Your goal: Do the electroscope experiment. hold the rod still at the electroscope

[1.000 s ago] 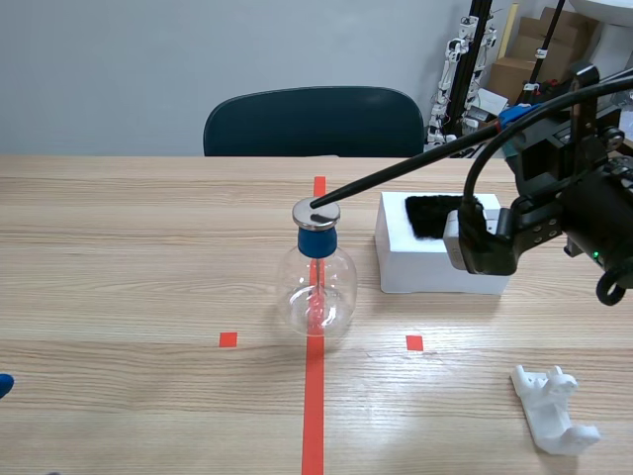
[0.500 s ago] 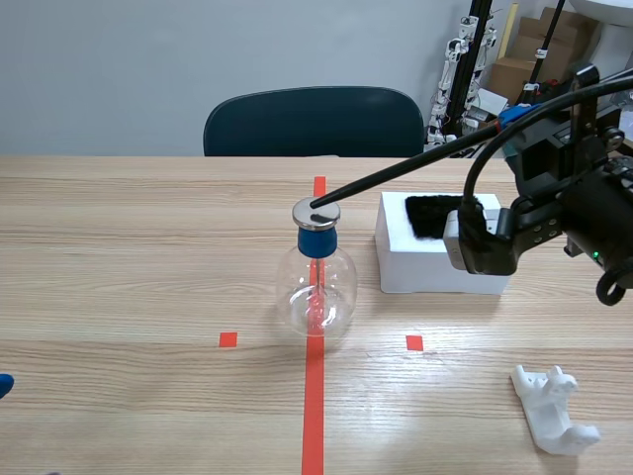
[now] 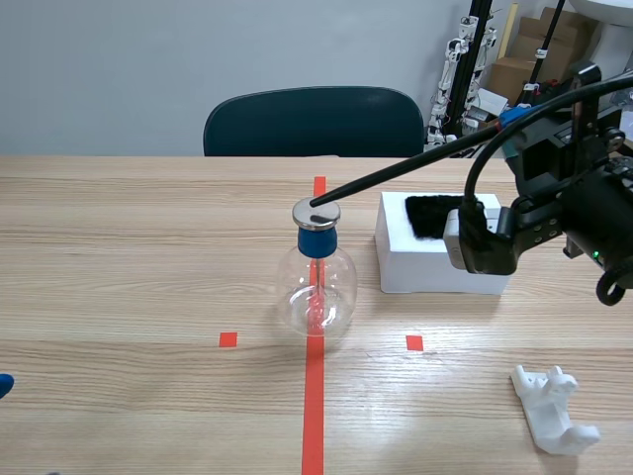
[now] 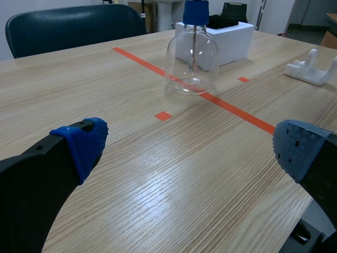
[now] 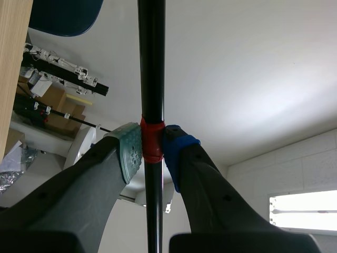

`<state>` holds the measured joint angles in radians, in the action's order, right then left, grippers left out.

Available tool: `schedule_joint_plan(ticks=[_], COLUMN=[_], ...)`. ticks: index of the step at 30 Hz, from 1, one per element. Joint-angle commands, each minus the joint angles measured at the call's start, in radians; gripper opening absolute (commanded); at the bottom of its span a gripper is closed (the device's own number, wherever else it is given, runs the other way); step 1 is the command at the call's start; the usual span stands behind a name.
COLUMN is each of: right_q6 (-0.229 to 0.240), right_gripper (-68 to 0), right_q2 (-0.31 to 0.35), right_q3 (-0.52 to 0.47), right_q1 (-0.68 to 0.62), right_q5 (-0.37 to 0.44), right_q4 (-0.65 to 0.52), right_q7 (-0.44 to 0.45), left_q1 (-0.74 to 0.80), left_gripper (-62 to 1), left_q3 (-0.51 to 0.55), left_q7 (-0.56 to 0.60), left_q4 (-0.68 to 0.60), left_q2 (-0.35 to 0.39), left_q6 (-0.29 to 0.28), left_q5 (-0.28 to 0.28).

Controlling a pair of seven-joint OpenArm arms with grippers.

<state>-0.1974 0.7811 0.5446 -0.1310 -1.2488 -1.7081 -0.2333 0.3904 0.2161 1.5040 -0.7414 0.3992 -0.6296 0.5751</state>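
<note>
The electroscope (image 3: 316,282) is a clear round flask with a blue neck and a metal disc (image 3: 316,212) on top, standing on the red tape line at the table's middle. A long black rod (image 3: 396,171) slants down from the right, and its tip rests on the disc. My right gripper (image 5: 151,147) is shut on the rod (image 5: 151,63) at a red tape band, raised at the right of the scene view. In the left wrist view the flask (image 4: 191,55) stands well ahead of my open left gripper (image 4: 189,147), which stays low at the table's near left edge.
A white foam box (image 3: 435,257) holding a black cloth (image 3: 435,213) sits just right of the flask. A white plastic holder (image 3: 554,408) lies at the front right. A dark chair (image 3: 313,121) stands behind the table. Boxes and gear fill the back right corner.
</note>
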Motion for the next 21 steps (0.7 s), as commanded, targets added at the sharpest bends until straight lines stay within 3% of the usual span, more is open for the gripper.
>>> schedule_joint_plan(ticks=[1,7,12,16,21], right_q6=[-0.010,-0.011,-0.012,-0.060,-0.128], right_gripper=[-67.6,-67.6,-67.6,-67.6,-67.6], right_q2=[0.008,0.031,0.041,0.038,-0.008], right_q3=[-0.013,-0.130,-0.314,-0.475,-0.664], right_q1=[0.016,-0.087,-0.279,-0.459,-0.664], right_q5=[0.008,0.059,0.134,0.252,0.437], right_q4=[-0.015,-0.126,-0.260,-0.336,-0.360], right_q7=[-0.005,-0.004,-0.004,0.000,0.091], left_q1=[0.006,0.006,0.006,0.006,0.006], left_gripper=[1.4,1.4,1.4,1.4,1.4], left_q3=[0.001,0.001,0.001,0.001,0.001], left_q7=[0.050,0.050,0.050,0.050,0.050], left_q4=[-0.011,-0.011,-0.011,-0.011,-0.011], left_q2=[0.003,0.003,0.003,0.003,0.003], left_q6=[-0.001,-0.001,-0.001,-0.001,-0.001], left_q5=[-0.010,-0.010,-0.010,-0.010,-0.010])
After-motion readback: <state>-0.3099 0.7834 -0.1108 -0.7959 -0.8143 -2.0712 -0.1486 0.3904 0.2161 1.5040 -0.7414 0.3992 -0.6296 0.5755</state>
